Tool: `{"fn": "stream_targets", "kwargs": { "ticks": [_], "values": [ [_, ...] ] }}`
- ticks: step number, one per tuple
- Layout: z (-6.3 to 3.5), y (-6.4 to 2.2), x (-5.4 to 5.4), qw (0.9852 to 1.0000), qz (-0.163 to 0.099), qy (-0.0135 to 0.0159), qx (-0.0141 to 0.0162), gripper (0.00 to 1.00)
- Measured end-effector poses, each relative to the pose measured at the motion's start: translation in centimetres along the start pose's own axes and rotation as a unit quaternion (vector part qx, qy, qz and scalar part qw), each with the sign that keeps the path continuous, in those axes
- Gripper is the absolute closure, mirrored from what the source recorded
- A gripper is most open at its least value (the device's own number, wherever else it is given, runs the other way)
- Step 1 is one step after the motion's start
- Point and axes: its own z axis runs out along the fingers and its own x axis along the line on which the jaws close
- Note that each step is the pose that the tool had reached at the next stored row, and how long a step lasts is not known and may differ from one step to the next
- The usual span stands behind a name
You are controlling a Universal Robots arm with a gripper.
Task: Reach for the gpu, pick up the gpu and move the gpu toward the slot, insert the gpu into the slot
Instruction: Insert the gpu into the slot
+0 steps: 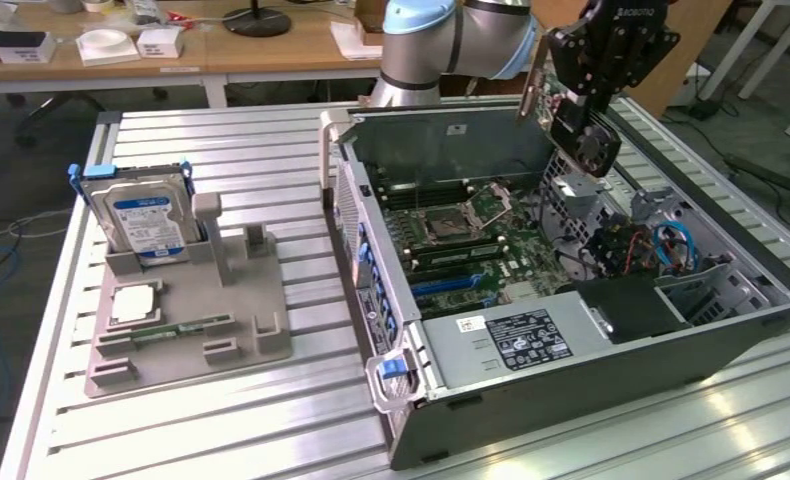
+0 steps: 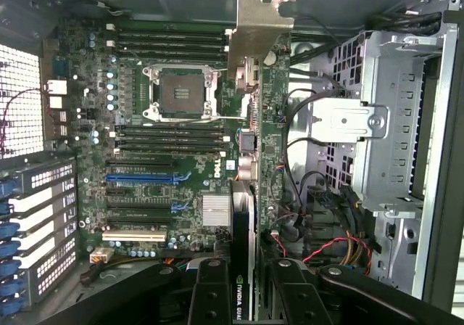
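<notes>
My gripper [image 1: 585, 100] hangs above the far right corner of the open computer case [image 1: 569, 375] and is shut on the gpu [image 1: 575, 125], which is held upright on edge. In the wrist view the gpu [image 2: 243, 223] runs edge-on between my two black fingers [image 2: 210, 296], and its silver end bracket [image 2: 259, 27] points toward the case's back wall. Beneath it lies the green motherboard [image 2: 87, 133] with its expansion slots, among them a blue slot [image 2: 141, 178] and a cream one [image 2: 134, 235]. The card floats clear above the board, off to one side of those slots.
A silver drive cage [image 2: 395, 122] and loose red, black and blue cables [image 2: 319, 245] sit close beside the card. The CPU socket [image 2: 180, 93] and memory rows lie further along the board. On the exterior view's left, a grey fixture [image 1: 188, 330] holds a blue-labelled hard drive [image 1: 142, 215].
</notes>
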Motion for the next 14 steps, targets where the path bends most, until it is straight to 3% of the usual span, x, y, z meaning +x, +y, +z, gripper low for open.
{"fn": "stream_targets", "kwargs": {
  "ticks": [8,14],
  "values": [
    [0.00,0.00,0.00,1.0000,-0.002,-0.0001,-0.0001,0.75],
    [0.01,0.00,0.01,0.9990,-0.044,-0.0025,-0.0016,0.75]
  ]
}}
